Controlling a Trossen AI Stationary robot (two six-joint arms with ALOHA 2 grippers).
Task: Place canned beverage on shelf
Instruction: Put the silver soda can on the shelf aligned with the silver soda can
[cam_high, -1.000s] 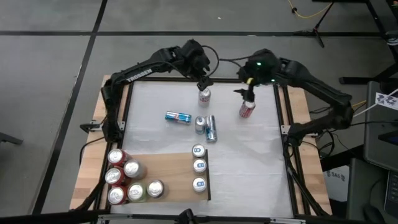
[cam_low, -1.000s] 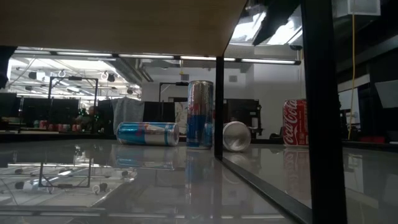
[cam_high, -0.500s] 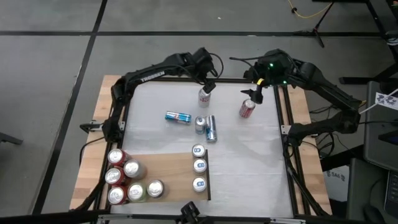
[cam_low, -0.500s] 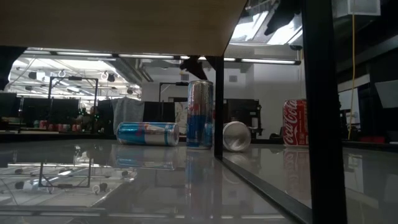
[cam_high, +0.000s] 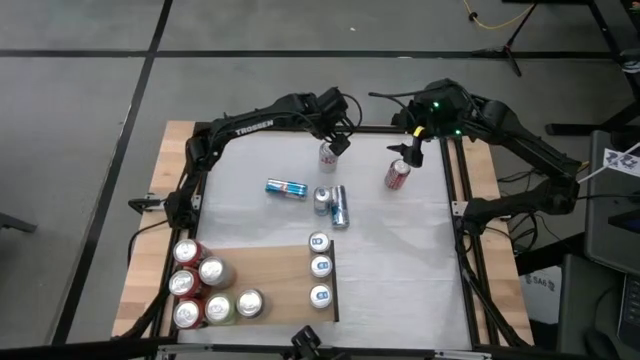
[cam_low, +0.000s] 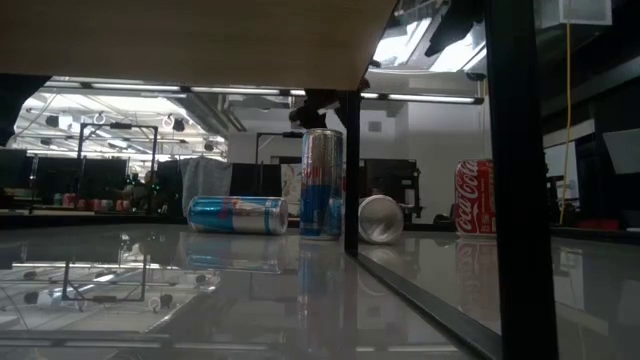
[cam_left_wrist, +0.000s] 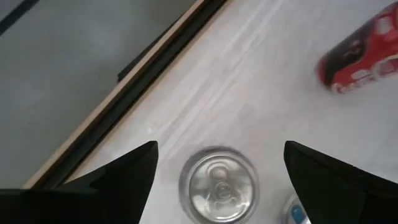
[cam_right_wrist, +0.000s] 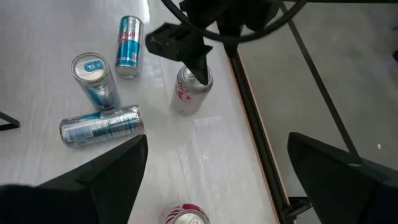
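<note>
The left arm reaches from the table's left side across the far edge, and the left gripper (cam_high: 336, 143) hangs right above a silver can (cam_high: 328, 154) standing upright near the back rail. Its fingers are spread, one on each side of the can's top (in the left wrist view the lid sits squarely between them), and I cannot see them touching it. The right arm bends in from the far right corner, and the right gripper (cam_high: 405, 152) hovers with its fingers wide apart, holding nothing, just behind a red cola can (cam_high: 397, 175) that stands upright on the white table (cam_high: 400, 260).

Mid-table, a blue can (cam_high: 286, 188) lies on its side, with one upright blue can (cam_high: 322, 200) and another lying can (cam_high: 340, 206) close together just to its right.

The shelf (cam_high: 285, 285) is at the near left of the table, well apart from both grippers. Three blue cans (cam_high: 320, 268) stand in a row along its dark edge, and a cluster of red and silver cans (cam_high: 205, 290) crowds its left end.
</note>
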